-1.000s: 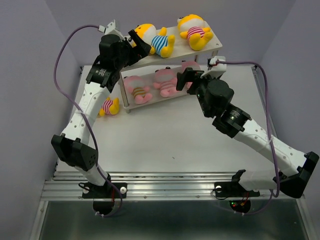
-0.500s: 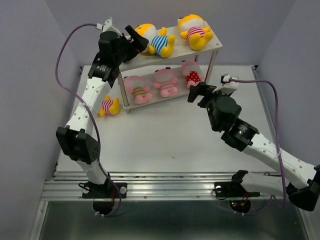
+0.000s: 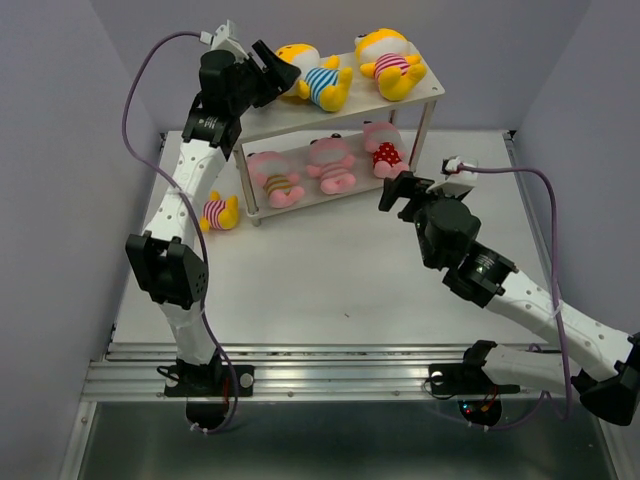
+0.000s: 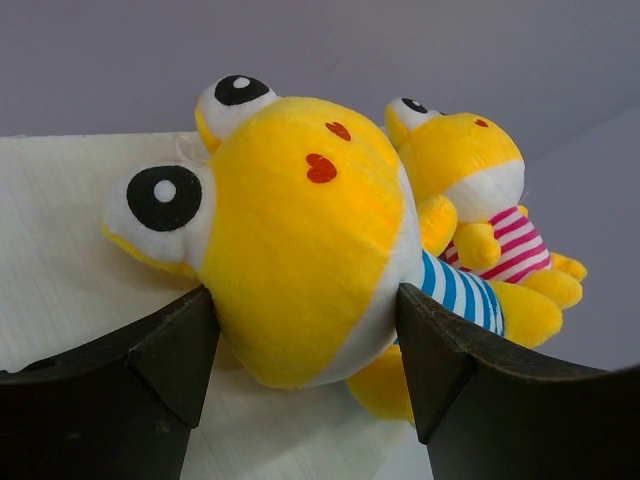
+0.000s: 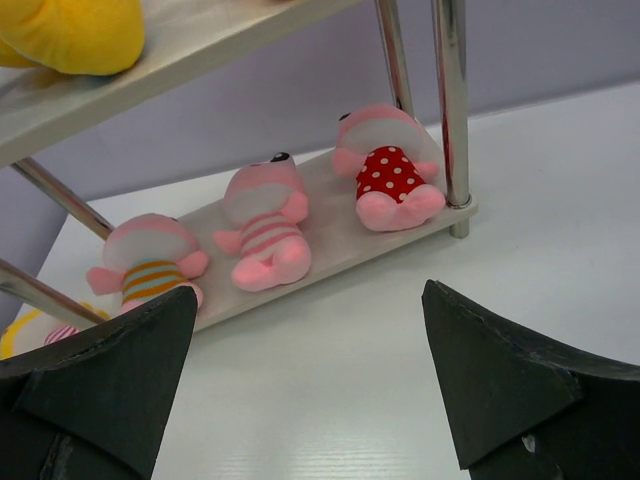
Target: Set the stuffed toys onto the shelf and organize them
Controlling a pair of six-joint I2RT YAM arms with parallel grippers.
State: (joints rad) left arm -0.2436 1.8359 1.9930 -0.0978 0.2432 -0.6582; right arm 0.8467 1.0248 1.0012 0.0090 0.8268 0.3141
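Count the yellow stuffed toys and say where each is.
3. A blue-striped one and a pink-striped one lie on the shelf's top board; the third lies on the table left of the shelf.

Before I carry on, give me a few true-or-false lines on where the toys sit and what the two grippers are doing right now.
Three pink toys lie on the lower board. True.
Three yellow toys lie on the upper tier. False: the top board holds two yellow toys; a third yellow toy lies on the table.
The right gripper holds a pink toy. False: it is open and empty, above the table.
The left gripper straddles the head of the blue-striped yellow toy. True.
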